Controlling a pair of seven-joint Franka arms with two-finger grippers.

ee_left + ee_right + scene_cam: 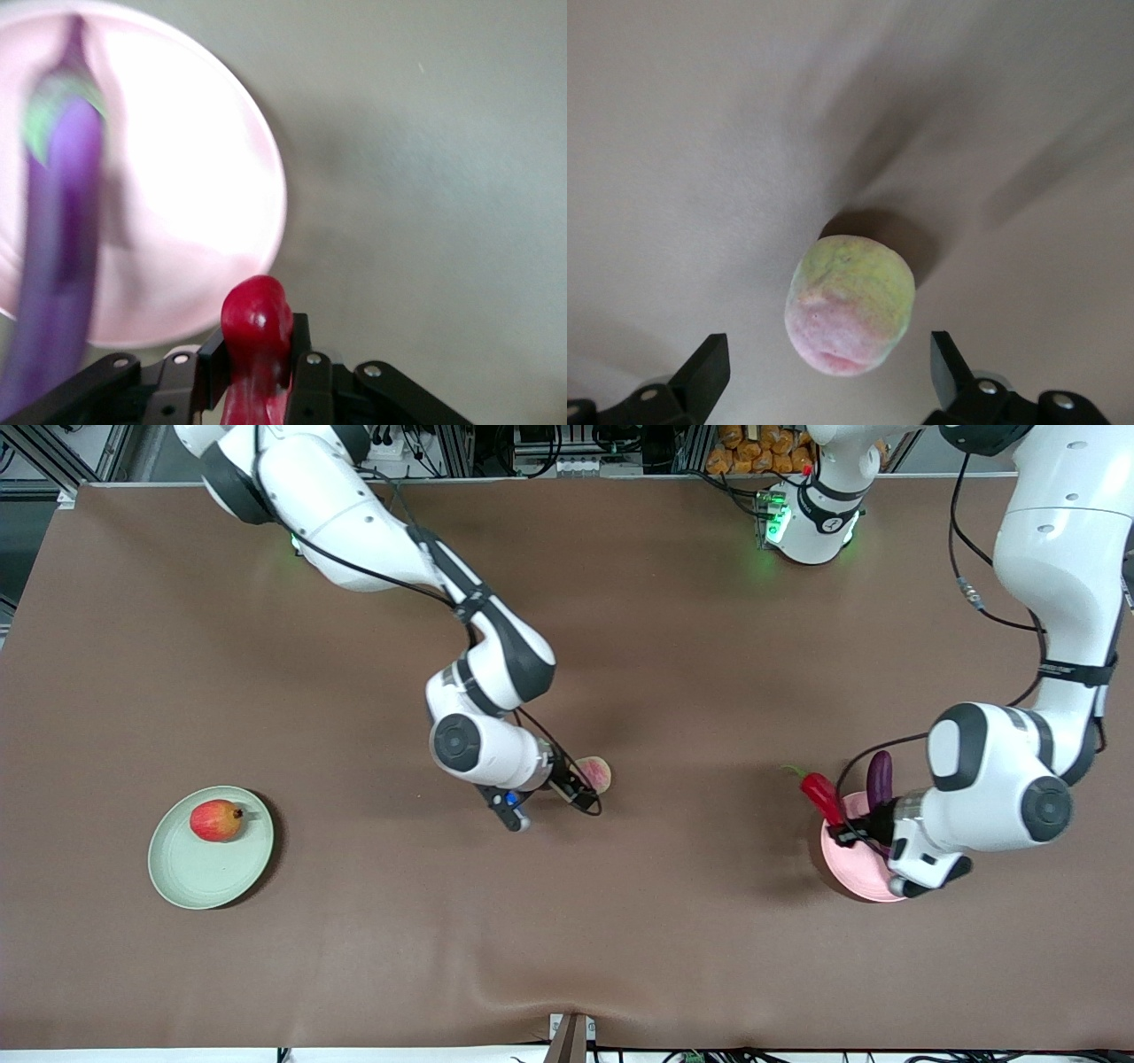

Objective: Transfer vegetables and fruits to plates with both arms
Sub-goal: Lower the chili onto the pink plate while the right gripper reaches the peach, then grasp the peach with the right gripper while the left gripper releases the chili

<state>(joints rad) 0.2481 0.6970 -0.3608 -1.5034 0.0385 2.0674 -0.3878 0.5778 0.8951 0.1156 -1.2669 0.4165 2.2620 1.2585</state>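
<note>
Chili pepper (257, 332) sits clenched between my left fingers (306, 381); its red body sticks out past the pads, and in the front view its green stem end points away toward about ten o'clock from my left gripper (852, 834). I hold it in the air over the edge of the pink plate (858, 872), which stands at the left arm's end of the counter (567, 957). On the same plate lies the eggplant (879, 779), long and purple, and its rounded tip reaches past the rim at about twelve o'clock. In the left wrist view the eggplant (58, 257) crosses the pink plate (195, 204) lengthwise, just beside the pepper, but I cannot tell if the two touch.

My right gripper (830, 376) hangs low over the middle of the counter with its fingers (702, 379) spread wide and holding nothing. The peach (850, 304) rests on the counter between them, touched by neither one. In the front view the peach (597, 772) shows at about two o'clock from the black fingers of the right gripper (567, 790), partly hidden by them.

Toward the right arm's end stands the green plate (199, 868). The apple (215, 820) lies on it, near the rim at about twelve o'clock, with its dark stem pointing toward three o'clock.
</note>
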